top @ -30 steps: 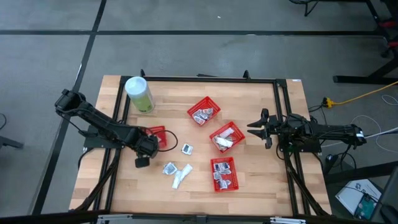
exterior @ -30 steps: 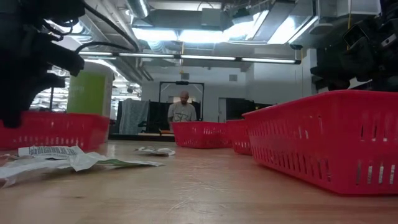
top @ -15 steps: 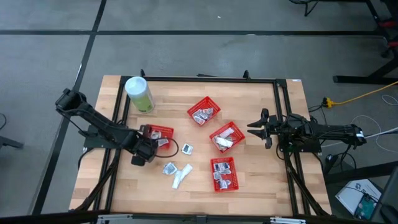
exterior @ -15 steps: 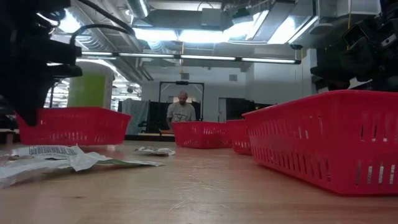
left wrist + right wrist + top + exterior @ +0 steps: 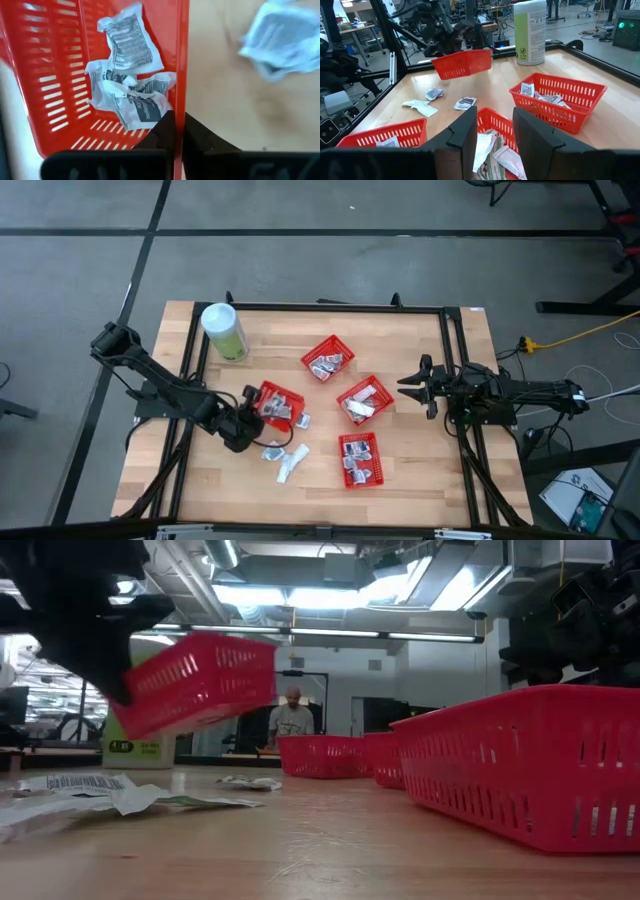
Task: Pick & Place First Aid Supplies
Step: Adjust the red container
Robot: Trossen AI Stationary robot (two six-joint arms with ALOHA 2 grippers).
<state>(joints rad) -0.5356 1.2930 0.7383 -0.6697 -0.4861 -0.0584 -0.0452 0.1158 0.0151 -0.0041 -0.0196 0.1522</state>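
Red mesh basket (image 5: 278,405) is hanging tilted above the wood, the left gripper (image 5: 247,408) pinching its rim, loose packets (image 5: 284,458) lying beside. Low down, it is floating tipped. Wrist-on, crumpled packets (image 5: 131,95) are lying inside. Right gripper (image 5: 492,125) is waiting spread.

baskets (image 5: 345,402): 4 | canister (image 5: 225,331): 1 | loose packets (image 5: 284,456): about 3

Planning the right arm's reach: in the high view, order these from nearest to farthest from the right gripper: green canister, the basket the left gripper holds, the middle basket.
1. Middle basket, beside the right gripper.
2. Held basket, left of centre.
3. Green canister, far back-left corner.
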